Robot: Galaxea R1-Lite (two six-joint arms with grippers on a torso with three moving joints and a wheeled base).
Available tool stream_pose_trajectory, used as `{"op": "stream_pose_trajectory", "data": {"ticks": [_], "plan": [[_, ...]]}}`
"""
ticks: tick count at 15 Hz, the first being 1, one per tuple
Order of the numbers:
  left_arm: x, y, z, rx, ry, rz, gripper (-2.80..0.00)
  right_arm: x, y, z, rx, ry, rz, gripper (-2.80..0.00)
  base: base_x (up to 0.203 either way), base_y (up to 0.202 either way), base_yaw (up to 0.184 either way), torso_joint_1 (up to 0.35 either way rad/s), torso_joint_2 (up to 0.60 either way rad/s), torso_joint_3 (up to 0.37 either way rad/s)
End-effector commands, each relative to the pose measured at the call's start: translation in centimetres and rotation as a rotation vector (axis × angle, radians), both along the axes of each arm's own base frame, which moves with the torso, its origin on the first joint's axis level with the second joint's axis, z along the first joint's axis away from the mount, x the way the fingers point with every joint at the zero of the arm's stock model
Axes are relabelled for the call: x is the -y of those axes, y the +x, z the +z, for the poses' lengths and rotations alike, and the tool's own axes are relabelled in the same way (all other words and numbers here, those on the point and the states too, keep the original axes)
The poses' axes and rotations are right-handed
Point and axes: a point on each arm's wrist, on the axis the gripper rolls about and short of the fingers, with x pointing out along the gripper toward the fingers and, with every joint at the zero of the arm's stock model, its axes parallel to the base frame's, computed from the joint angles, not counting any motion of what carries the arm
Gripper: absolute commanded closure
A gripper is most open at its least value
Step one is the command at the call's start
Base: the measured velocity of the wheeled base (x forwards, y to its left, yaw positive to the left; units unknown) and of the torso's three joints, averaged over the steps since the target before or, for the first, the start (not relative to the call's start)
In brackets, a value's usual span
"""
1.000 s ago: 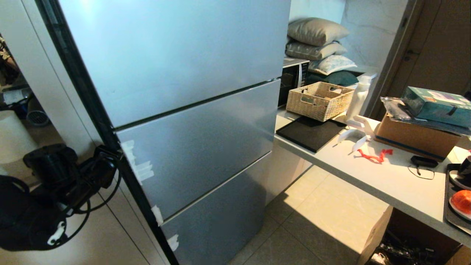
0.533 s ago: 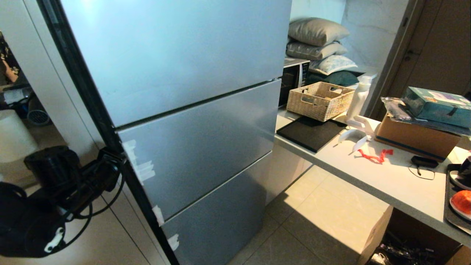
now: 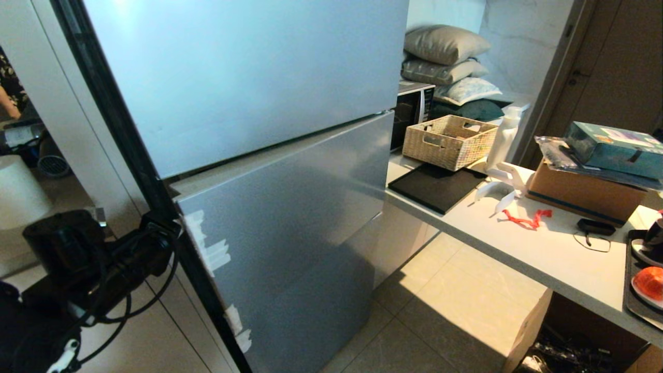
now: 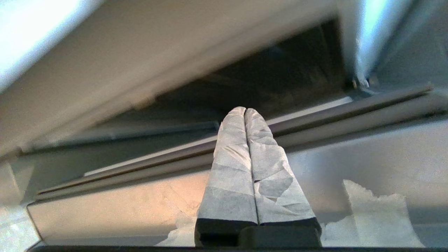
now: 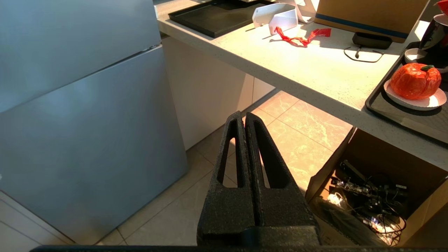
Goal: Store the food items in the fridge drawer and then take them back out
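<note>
Head view: left hand (image 4: 245, 112) clenched empty at fridge drawer front (image 3: 290, 207) edge; red fruit (image 3: 650, 282) far right.

Strong warm sunlight from the right hits the countertop (image 3: 544, 248) & floor tiles (image 3: 456, 300), w/ hard shadows under the counter. Fridge front (image 3: 248, 77) is dim, bluish, w/ soft glare up top. Left wrist view is motion-blurred; head view bends at edges.
</note>
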Motion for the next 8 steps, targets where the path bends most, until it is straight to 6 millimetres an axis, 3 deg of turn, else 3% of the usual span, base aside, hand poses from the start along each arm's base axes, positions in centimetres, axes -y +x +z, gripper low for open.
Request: {"op": "stream_pose_trajectory", "data": {"ticks": [1,8], "plan": [[0.9,-1.4,0.7,0.022,-0.006,-0.035,0.00,0.0,0.0,0.0,-0.001,0.000,-0.001,0.00,0.000,0.000,0.000,0.000,0.00,0.000],[4.8,-7.2,0.2,-0.020,0.001,-0.255,0.00,0.0,0.0,0.0,-0.001,0.000,0.001,0.00,0.000,0.000,0.000,0.000,0.00,0.000]]}}
